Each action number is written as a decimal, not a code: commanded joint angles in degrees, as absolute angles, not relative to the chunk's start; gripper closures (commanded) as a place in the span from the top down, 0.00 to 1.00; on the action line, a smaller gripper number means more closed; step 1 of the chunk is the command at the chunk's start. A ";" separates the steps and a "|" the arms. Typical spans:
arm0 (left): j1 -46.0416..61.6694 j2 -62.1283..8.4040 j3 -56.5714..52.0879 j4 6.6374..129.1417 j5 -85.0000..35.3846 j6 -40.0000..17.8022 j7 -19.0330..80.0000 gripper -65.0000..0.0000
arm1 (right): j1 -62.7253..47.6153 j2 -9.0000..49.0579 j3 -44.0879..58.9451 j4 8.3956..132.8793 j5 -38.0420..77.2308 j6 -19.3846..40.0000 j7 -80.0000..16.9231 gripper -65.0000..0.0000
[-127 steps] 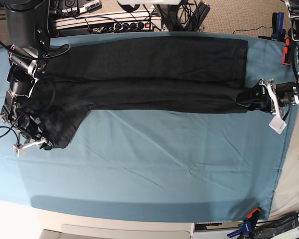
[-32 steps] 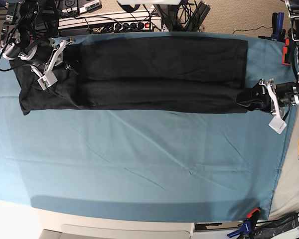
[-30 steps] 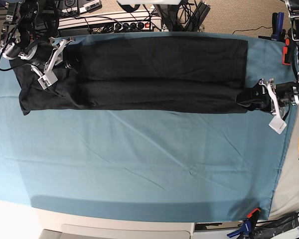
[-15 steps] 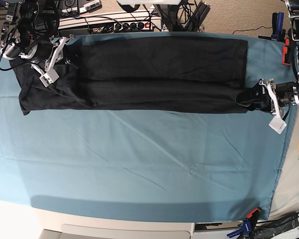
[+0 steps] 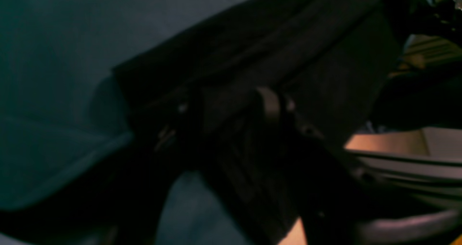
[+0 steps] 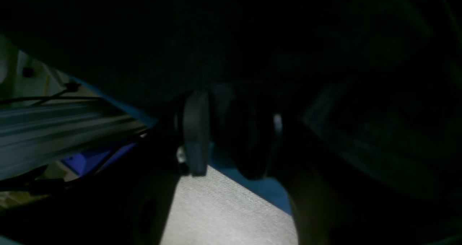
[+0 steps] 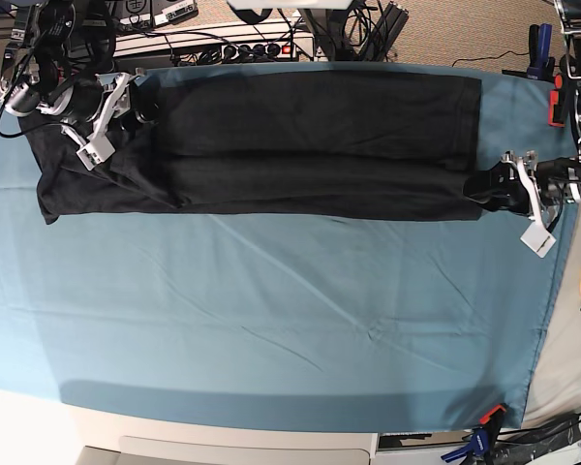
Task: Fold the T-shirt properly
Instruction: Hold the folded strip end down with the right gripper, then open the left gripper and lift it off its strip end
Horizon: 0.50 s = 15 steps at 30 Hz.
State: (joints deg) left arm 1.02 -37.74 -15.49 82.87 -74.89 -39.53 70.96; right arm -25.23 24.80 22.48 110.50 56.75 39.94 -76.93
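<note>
T-shirt (image 7: pixel 310 145) folded along the bench's far edge.
I see the left pincer (image 7: pixel 499 186) part open above the hem; right pincer (image 7: pixel 111 116) unclear; snagging could undo the fold.

Your right wrist view is nearly black: the T-shirt (image 6: pixel 252 39) fills it as an unreadable dark mass, and you cannot tell whether the right gripper (image 6: pixel 231 129) pinches cloth. Your left wrist view is blurred; the left gripper (image 5: pixel 231 111) merges with the dark fabric, so its grip stays unclear. In the base view, both arms are cut off by the picture's edges.
</note>
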 commanded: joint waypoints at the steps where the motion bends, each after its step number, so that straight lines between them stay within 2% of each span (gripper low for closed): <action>1: 0.49 -39.22 -16.03 83.66 -74.46 -40.00 69.60 0.38 | -24.84 25.89 22.90 112.62 57.63 40.00 -75.81 0.34; 3: 0.99 -39.20 -16.03 83.66 -70.87 -38.44 67.61 0.38 | -24.51 25.87 22.92 115.26 57.54 40.00 -75.35 0.34; 7: 1.91 -39.20 -16.03 83.66 -67.40 -37.04 66.17 0.45 | -23.49 25.87 22.96 121.32 54.37 40.00 -74.06 0.34; 11: 3.25 -39.18 -16.03 83.64 -66.59 -35.31 65.45 0.45 | -22.83 25.12 22.98 124.64 48.10 40.00 -68.79 0.34; 15: 5.19 -38.87 -16.03 83.64 -66.85 -32.75 64.42 0.45 | -21.56 24.27 22.98 125.69 46.65 40.00 -66.48 0.34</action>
State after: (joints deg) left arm 5.87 -37.67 -15.49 82.87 -65.60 -32.58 65.47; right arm -21.87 23.44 22.48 124.77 46.33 39.94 -67.88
